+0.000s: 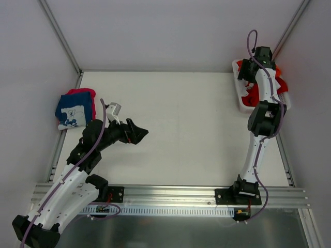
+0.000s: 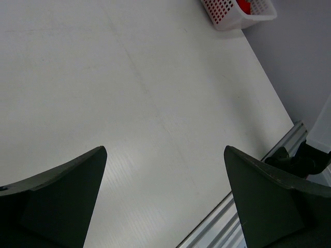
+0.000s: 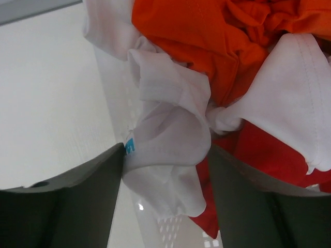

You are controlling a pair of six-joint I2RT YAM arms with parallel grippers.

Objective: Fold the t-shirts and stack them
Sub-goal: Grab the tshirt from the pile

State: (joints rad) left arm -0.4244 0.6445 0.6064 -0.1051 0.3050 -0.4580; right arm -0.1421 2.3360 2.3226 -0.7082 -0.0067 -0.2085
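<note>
Right gripper (image 3: pixel 166 150) brackets a fold of the white t-shirt (image 3: pixel 170 119), cloth touching both fingers (gripped or not, I cannot tell), at the basket (image 1: pixel 241 99) beside an orange t-shirt (image 3: pixel 196 31). Left gripper (image 2: pixel 165 152) gapes wide above the table (image 2: pixel 129 77); the navy t-shirt (image 1: pixel 71 111) lies folded far left.
</note>
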